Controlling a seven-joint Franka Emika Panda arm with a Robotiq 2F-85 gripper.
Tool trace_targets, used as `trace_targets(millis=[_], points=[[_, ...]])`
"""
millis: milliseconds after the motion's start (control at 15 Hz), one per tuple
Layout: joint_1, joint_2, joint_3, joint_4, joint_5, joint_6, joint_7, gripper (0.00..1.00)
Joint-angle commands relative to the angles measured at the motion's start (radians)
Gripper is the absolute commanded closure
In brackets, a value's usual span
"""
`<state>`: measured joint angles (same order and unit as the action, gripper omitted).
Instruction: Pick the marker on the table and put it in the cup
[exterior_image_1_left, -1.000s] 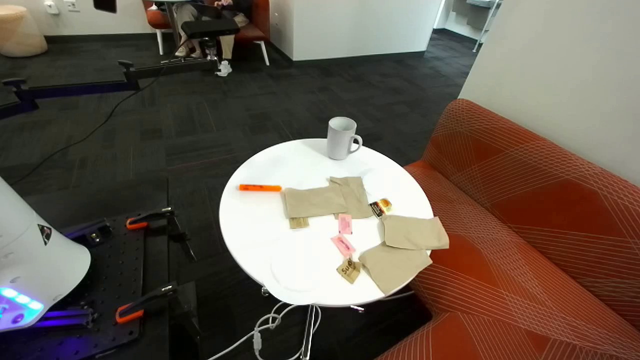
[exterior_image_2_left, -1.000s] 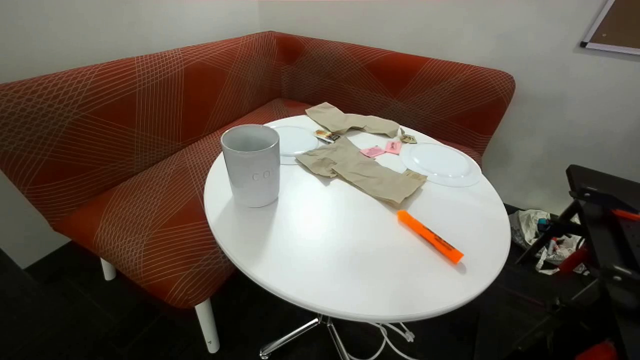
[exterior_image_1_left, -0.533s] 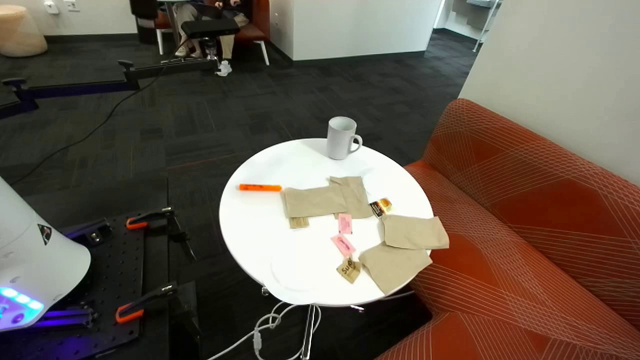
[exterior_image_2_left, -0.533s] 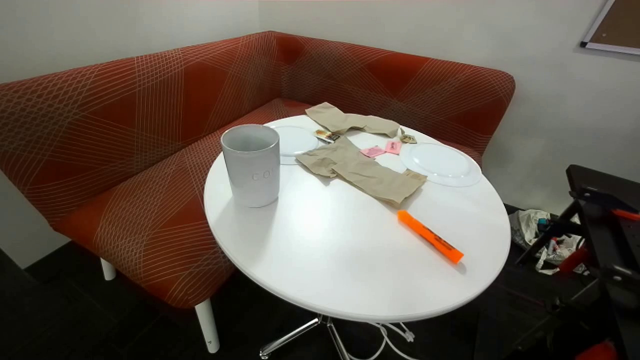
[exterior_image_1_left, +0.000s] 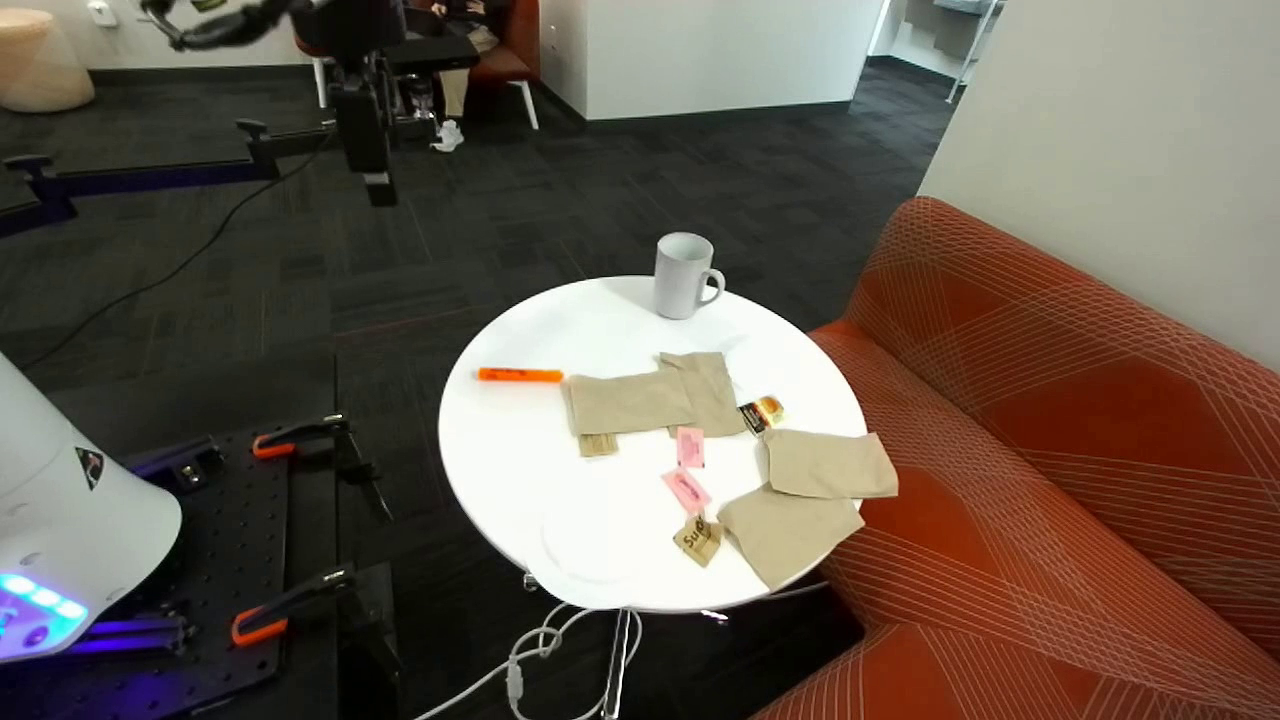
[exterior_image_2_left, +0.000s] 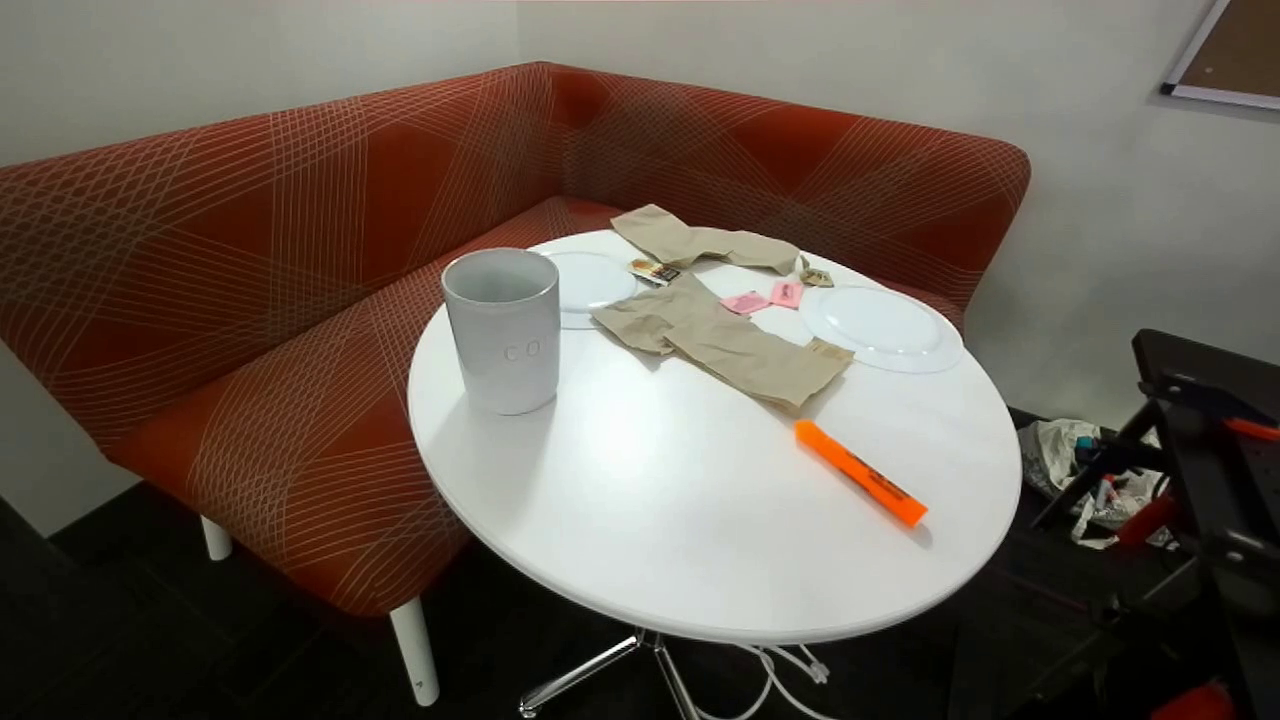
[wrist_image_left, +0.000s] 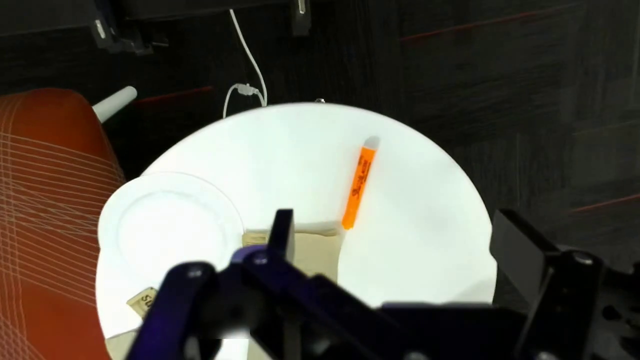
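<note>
The orange marker (exterior_image_1_left: 520, 375) lies flat on the round white table (exterior_image_1_left: 510, 460), near its edge, with one end close to a brown napkin. It also shows in an exterior view (exterior_image_2_left: 862, 474) and in the wrist view (wrist_image_left: 359, 187). The grey-white cup (exterior_image_1_left: 683, 277) stands upright near the table edge and shows in an exterior view (exterior_image_2_left: 505, 335); it is out of the wrist view. My gripper (wrist_image_left: 392, 220) is open and empty, its fingers wide apart. In an exterior view the gripper (exterior_image_1_left: 378, 170) hangs at the upper left, apart from the table and marker.
Brown napkins (exterior_image_1_left: 632, 403) lie mid-table and at the edge (exterior_image_1_left: 832, 465). Pink packets (exterior_image_1_left: 690, 447) and other small packets lie near them. Clear plates show (exterior_image_2_left: 850, 345), one also in the wrist view (wrist_image_left: 112, 215). A red sofa (exterior_image_1_left: 960, 420) borders the table.
My gripper has come down into sight at the upper left of an exterior view. The marker, cup and other things on the table have not moved.
</note>
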<state>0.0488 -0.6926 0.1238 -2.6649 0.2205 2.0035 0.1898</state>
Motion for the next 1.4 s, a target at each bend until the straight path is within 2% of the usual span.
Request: trace_targets(millis=[0, 133, 800, 1133, 1333], points=[[0.011, 0.016, 0.043, -0.111, 0.017, 0.179, 0.068, 0.00], [0.028, 0.065, 0.051, -0.145, 0.028, 0.259, 0.081, 0.00], [0.087, 0.486, 0.052, -0.101, 0.056, 0.629, 0.091, 0.00], [0.078, 0.685, 0.053, -0.041, 0.014, 0.765, 0.145, 0.00], [0.081, 0.780, 0.043, -0.011, -0.056, 0.836, 0.230, 0.00]])
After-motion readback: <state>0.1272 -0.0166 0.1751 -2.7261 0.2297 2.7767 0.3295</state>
